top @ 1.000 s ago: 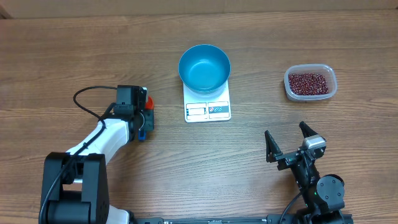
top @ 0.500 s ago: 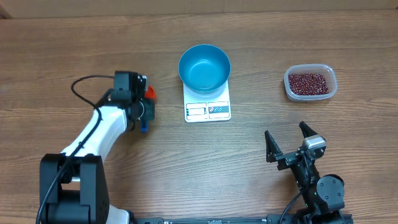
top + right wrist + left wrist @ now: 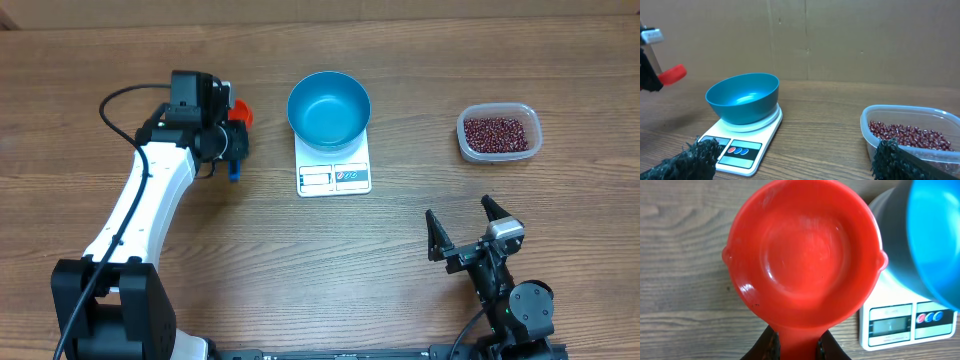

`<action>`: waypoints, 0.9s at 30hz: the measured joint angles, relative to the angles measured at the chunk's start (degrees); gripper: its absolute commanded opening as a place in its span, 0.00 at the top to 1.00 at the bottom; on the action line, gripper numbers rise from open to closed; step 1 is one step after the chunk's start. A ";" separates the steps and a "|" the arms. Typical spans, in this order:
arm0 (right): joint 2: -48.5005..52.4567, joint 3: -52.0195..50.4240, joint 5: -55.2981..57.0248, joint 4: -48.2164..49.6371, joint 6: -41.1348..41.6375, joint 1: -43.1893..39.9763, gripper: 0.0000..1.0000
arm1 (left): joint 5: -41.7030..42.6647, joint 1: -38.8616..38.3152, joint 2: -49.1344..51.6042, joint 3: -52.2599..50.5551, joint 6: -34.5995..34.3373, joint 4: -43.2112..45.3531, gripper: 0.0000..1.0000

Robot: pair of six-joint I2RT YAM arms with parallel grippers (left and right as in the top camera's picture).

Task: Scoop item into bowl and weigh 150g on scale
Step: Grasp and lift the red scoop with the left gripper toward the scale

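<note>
My left gripper (image 3: 233,140) is shut on the handle of a red scoop (image 3: 238,112), just left of the blue bowl (image 3: 329,108). In the left wrist view the empty scoop (image 3: 802,255) fills the frame, its handle pinched between my fingers, with the bowl (image 3: 935,235) at right. The bowl stands on the white scale (image 3: 334,172), whose display (image 3: 890,325) faces the near side. The item, dark red beans (image 3: 494,133), lies in a clear tub at the far right. My right gripper (image 3: 462,232) rests open near the front edge, nothing between its fingers.
The clear tub (image 3: 875,117) with the beans (image 3: 910,135) sits right of the scale (image 3: 735,147) and bowl (image 3: 742,97). A cardboard wall (image 3: 805,40) closes the back of the wooden table (image 3: 300,260). The left arm's cable (image 3: 115,100) loops over the table's left part.
My left arm has carried the red scoop away from the front, toward the back of the table, level with the bowl. The right arm has not moved.
</note>
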 measured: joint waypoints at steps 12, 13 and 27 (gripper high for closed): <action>0.00 0.00 0.00 0.00 0.00 0.00 0.00 | -0.98 -9.22 -1.73 2.25 -6.03 -0.26 0.96; 0.00 0.00 -0.02 0.00 0.00 0.00 0.00 | -1.01 -9.62 -1.81 2.29 -7.28 -0.33 0.96; 0.00 0.00 -0.26 0.02 9.99 0.02 0.00 | 3.65 -10.84 -1.90 2.40 -23.87 -0.33 0.96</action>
